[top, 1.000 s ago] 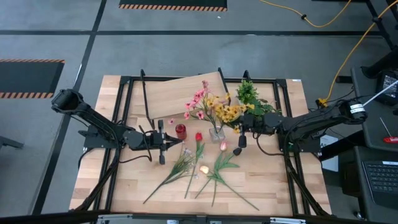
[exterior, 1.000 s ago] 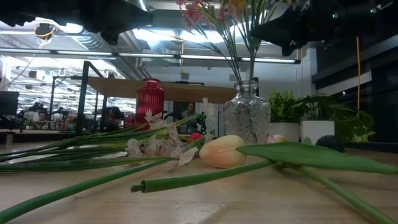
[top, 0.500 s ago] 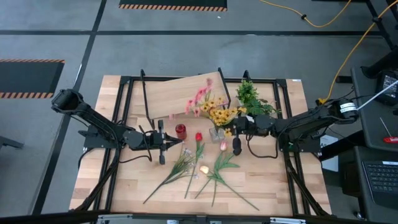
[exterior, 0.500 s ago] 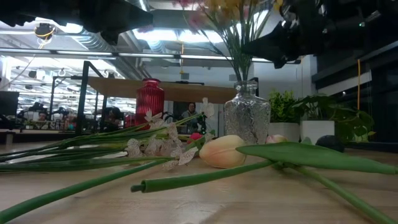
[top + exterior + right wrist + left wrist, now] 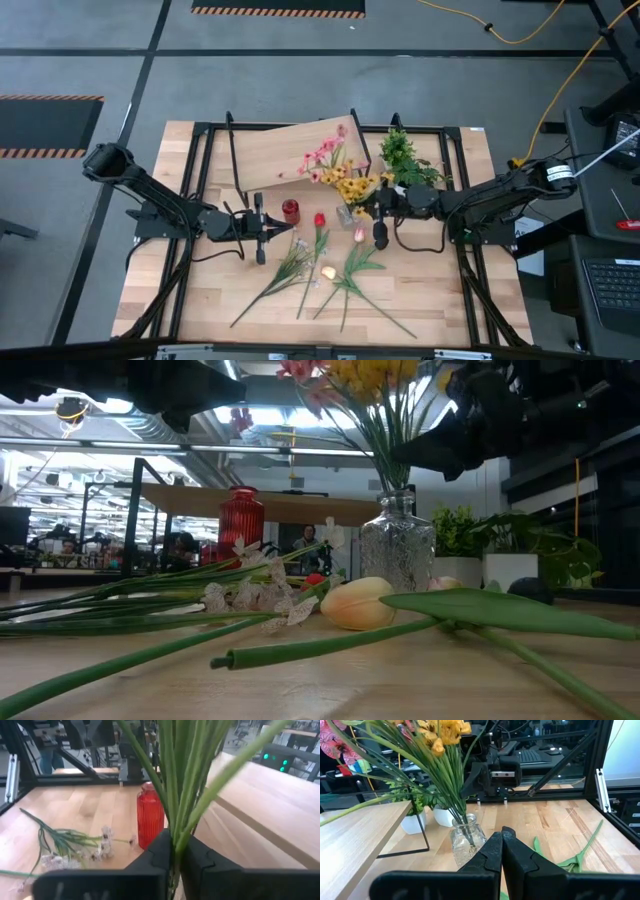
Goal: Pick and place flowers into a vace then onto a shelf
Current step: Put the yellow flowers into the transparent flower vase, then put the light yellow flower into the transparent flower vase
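You are in a robotics lab or workshop bay. The wooden surface (image 5: 420,300) sits inside a black metal frame (image 5: 468,290) on a grey floor marked with hazard-striped tape (image 5: 278,11). A yellow cable (image 5: 520,38) trails across it. Your low view shows exposed ceiling ducting (image 5: 150,425), strip lights and further workstations behind.

Light-wood table (image 5: 420,290) inside black metal frame. Shelf (image 5: 285,150) on thin black legs stands at far side, board tilted. On table: red ribbed vase (image 5: 290,209) just beside shelf edge; clear glass vase (image 5: 347,214) with yellow and pink blooms; white-potted green plant (image 5: 405,160) near far right. Loose flowers (image 5: 325,265) lie across near middle, stems fanned toward front edge.
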Controlling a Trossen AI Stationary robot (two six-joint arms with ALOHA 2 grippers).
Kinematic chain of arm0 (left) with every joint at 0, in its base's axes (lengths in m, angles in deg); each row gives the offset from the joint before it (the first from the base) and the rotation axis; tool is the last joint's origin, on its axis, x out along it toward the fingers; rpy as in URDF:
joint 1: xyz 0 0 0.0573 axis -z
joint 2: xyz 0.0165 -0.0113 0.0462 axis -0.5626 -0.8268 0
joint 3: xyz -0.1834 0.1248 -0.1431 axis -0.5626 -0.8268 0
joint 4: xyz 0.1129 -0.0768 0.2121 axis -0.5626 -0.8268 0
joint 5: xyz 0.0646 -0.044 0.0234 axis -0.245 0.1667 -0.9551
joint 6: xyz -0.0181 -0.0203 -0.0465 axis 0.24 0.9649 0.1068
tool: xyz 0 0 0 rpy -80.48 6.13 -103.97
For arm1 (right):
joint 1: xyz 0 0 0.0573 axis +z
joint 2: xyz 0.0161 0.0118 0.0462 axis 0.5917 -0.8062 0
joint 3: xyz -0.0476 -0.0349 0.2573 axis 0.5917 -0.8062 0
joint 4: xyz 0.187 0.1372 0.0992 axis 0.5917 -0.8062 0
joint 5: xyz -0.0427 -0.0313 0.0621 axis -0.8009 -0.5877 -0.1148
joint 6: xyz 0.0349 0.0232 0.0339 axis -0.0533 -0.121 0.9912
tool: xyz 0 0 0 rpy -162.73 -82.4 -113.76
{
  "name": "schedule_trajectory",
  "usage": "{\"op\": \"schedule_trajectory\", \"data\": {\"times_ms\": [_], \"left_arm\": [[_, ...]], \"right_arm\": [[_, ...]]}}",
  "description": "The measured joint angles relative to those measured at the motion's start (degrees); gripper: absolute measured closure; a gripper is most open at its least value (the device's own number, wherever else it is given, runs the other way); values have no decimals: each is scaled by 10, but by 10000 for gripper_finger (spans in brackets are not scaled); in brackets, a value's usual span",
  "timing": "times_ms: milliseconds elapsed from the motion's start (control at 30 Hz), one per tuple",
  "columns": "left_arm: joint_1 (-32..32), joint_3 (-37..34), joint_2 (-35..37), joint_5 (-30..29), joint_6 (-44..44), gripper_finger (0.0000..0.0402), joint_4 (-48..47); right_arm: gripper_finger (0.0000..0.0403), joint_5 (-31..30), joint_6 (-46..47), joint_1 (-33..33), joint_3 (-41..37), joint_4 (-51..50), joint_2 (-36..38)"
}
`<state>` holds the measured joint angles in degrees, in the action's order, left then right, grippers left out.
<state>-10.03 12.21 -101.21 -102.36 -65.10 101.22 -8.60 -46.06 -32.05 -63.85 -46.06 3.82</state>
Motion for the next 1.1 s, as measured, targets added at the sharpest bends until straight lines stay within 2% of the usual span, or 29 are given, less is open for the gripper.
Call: {"op": "schedule_trajectory", "data": {"times_ms": [267, 433, 667, 833, 1100], "left_arm": [[0, 0, 0, 0, 0, 397, 0], [1, 0, 0, 0, 0, 399, -1], [1, 0, 0, 1, 0, 398, -6], [1, 0, 0, 1, 0, 398, -5], [1, 0, 0, 1, 0, 399, -5]], "right_arm": [[265, 0, -15, 0, 0, -1, 1], [230, -2, -30, 0, 0, -30, 32], [219, -4, 0, 0, 0, -140, 107], [218, -50, 4, 2, 0, -224, 159], [218, -56, 52, 2, 0, -297, 210]]}}
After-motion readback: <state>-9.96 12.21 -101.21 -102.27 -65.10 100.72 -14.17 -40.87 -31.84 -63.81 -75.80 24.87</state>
